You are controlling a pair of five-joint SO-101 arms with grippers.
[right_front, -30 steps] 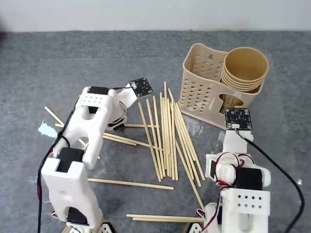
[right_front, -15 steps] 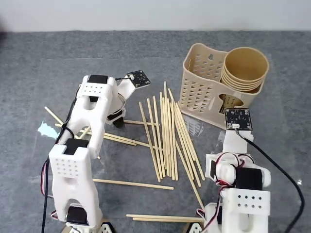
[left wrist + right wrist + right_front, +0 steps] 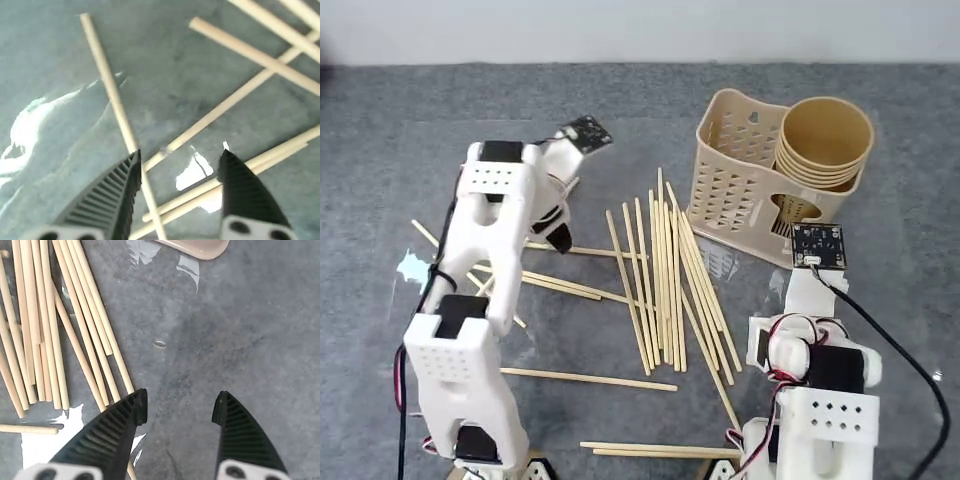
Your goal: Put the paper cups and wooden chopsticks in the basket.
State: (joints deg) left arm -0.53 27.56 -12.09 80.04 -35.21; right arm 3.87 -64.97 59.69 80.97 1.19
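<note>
Since a second ago our left gripper [image 3: 180, 157] has edged farther from the basket [image 3: 732, 170], where the paper cups [image 3: 825, 140] already sit stacked. It hangs open over stray wooden chopsticks [image 3: 220, 106], well apart from the basket; one stick's end lies between the jaws, its length slanting across them. Our right gripper [image 3: 182, 395], also open, sits just beside the basket, so we judge the left nearer those strays.

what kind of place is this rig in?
Probably a robot test bench in a lab or workshop, not a kitchen: two white arms side by side at a grey mat, loose chopsticks scattered between them, and a basket holding stacked paper cups.
</note>
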